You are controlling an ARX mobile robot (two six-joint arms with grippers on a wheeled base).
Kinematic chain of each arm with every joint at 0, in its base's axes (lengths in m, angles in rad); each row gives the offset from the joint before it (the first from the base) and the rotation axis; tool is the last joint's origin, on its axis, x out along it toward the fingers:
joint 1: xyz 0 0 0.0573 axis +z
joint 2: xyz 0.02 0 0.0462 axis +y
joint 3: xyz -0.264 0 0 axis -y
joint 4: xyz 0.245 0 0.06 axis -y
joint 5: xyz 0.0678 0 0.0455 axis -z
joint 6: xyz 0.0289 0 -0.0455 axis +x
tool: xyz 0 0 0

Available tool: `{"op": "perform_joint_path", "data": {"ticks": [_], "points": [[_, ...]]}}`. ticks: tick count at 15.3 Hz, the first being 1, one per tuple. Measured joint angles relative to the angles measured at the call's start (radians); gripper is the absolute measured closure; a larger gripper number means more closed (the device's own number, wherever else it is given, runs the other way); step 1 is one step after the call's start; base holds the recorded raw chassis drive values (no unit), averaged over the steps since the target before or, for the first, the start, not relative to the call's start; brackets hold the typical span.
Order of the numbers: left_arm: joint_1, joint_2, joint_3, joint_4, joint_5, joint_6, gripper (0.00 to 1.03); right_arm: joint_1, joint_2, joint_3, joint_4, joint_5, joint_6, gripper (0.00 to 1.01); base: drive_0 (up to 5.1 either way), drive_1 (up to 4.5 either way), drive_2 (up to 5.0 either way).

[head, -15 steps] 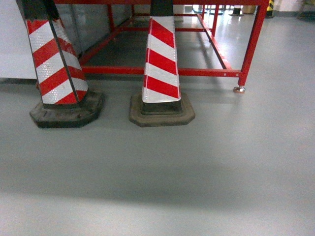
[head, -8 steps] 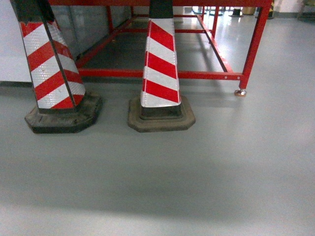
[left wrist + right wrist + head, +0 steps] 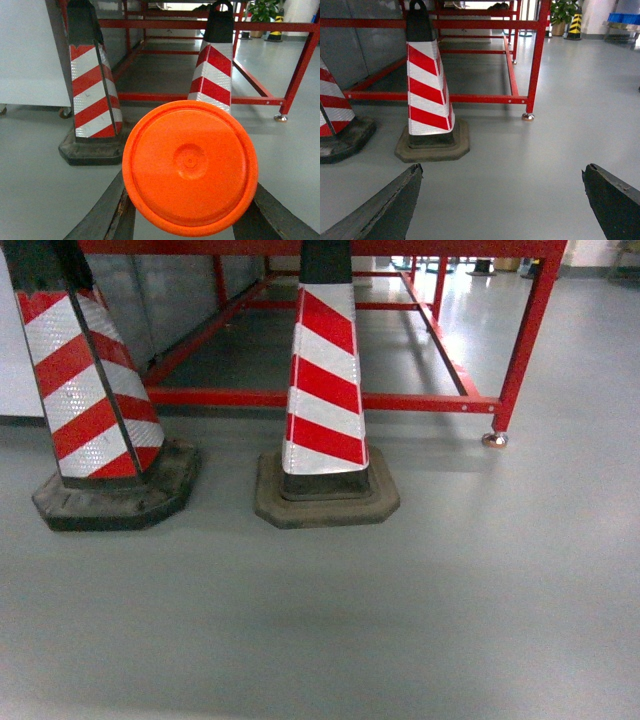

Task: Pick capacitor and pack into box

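My left gripper is shut on the capacitor, which shows end-on in the left wrist view as a bright orange round face with a raised rim. It fills the space between the two dark fingers. In the right wrist view my right gripper is open, and only grey floor shows between its wide-apart fingertips. The box is out of view in all frames. Neither gripper shows in the head view.
Two red-and-white striped cones on dark bases stand on the grey floor ahead, one at the left and one in the middle. Behind them is a red metal frame with a footed leg. A white panel stands at the left.
In the head view the cones and red frame have slid down and spread outward, looming larger, so the view has moved closer to them.
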Motion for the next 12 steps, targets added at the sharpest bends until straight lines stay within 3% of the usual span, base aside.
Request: {"op": "perform_joint_path", "data": {"ticks": [5, 12], "points": [[0.0, 0.0, 0.0, 0.001, 0.0, 0.0, 0.61, 0.0, 0.0, 0.0, -0.003, 0.0, 0.0, 0.03, -4.9, 2.51, 2.5], [0.0, 0.0, 0.0, 0.0, 0.0, 0.0, 0.61, 0.0, 0.0, 0.0, 0.002, 0.0, 0.0, 0.03, 0.1, 4.15, -4.0]]}}
